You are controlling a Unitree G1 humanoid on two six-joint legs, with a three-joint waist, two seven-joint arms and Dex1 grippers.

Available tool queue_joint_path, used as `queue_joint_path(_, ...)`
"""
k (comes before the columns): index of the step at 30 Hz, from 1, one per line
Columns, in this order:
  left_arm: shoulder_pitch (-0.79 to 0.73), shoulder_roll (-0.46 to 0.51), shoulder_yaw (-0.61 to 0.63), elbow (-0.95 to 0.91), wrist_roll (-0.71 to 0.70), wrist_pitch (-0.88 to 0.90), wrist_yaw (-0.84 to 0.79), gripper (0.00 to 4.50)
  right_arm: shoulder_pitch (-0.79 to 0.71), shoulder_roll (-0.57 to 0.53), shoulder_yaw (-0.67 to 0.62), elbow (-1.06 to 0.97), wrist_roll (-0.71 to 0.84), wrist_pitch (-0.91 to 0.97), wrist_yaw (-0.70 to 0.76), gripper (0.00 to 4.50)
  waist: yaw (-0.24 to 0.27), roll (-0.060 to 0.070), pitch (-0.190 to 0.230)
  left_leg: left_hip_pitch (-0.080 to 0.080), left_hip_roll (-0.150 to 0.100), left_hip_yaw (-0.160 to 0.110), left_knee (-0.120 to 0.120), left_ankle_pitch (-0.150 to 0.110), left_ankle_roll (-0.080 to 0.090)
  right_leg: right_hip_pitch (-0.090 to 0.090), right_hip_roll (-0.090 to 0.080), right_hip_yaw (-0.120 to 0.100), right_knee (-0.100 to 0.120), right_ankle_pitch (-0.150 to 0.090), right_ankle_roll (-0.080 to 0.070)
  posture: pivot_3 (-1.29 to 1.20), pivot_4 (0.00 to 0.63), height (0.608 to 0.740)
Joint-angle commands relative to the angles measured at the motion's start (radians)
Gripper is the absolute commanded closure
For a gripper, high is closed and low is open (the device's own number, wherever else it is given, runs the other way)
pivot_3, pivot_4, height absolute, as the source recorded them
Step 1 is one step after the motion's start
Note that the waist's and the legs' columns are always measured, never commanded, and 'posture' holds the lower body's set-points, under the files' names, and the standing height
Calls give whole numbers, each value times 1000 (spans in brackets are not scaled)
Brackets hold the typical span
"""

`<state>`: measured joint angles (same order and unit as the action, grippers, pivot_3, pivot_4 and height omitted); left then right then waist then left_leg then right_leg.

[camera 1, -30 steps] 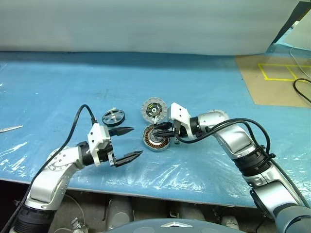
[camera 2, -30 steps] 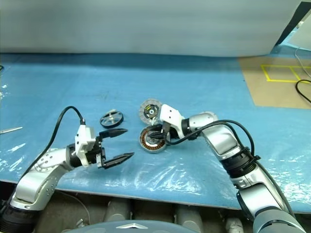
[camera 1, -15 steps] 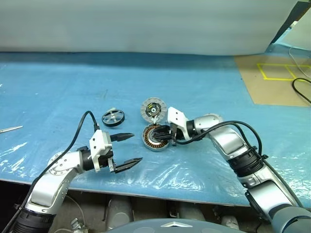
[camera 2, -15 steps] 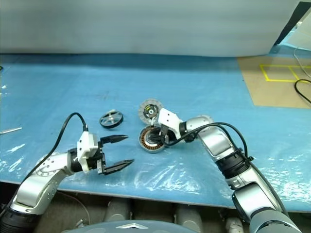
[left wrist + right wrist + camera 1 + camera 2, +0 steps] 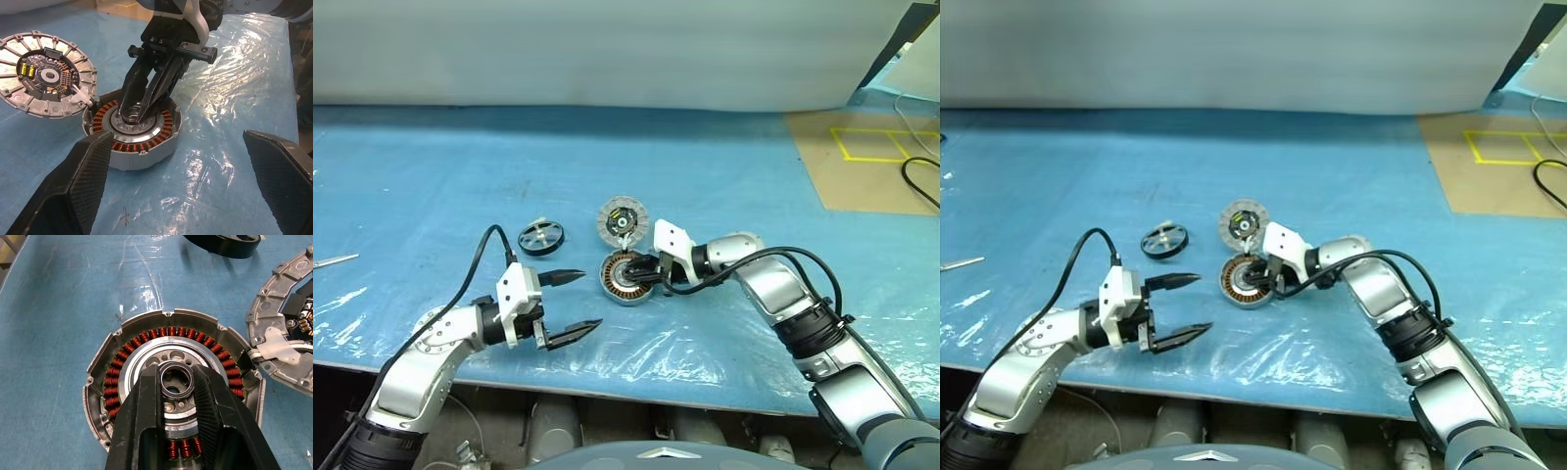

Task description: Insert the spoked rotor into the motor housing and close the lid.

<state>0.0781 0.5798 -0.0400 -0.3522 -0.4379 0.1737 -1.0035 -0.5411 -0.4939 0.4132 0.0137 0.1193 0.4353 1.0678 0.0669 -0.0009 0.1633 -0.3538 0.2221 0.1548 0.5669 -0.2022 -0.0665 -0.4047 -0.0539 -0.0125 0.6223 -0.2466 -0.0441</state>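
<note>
Both arms are seen lower in the head views than a second ago; the right gripper [image 5: 142,105] has come down a little over the housing's centre, parts unmoved. Blue plastic-covered table [image 5: 431,166] is spread across the whole scene, with a tan floor patch marked by yellow tape [image 5: 871,147] at 2 o'clock.

Motor housing [image 5: 625,279] is seen at table centre, upright, open; copper-brown windings [image 5: 146,338] ring a silvery hub [image 5: 146,364]. Inside it, a small dark metal ring [image 5: 177,378] is pinched between the right gripper's two black fingers [image 5: 146,411], jaws narrowed on it, right above the hub's middle; whether the ring touches the hub cannot be told.

Lid [image 5: 623,219] lies at 12 o'clock of the housing, just beside it, its rim touching or nearly so, segmented face up with a dark centre and small electronics showing. A white connector with wires [image 5: 274,345] runs between lid and housing rim.

Spoked rotor [image 5: 541,236] lies flat at 10 o'clock of the housing, apart from it and from the lid, untouched, not yet inserted.

Left gripper [image 5: 574,304] is held at 8 o'clock of the housing, well short of it, fingers spread wide, nothing between them, pointing toward the housing. A thin silvery object [image 5: 335,260] lies at the table's far 9 o'clock edge; too small to identify.
</note>
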Motion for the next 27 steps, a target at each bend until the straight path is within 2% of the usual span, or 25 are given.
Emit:
queue_joint_path(1, -4, 7, 3, -17, 0, -9, 2, 0, -13, 14, -5, -20, 1, -10, 2, 3933, -1, 0, 0, 0, 0, 0, 0, 0, 0, 0, 0, 0, 0, 0, 0, 0, 150, 740)
queue_joint_path(26, -21, 5, -7, 29, 22, -44, -6, 0, -6, 6, -7, 12, -32, -46, -5, 3933, -1, 0, 0, 0, 0, 0, 1, 0, 0, 0, 0, 0, 1, 0, 0, 0, 150, 740)
queue_joint_path(27, -21, 5, -7, 29, 22, -44, -6, 0, -7, 8, -9, 16, -33, -46, -7, 3215, -1, 0, 0, 0, 0, 0, 1, 0, 0, 0, 0, 0, 1, 0, 0, 0, 150, 740)
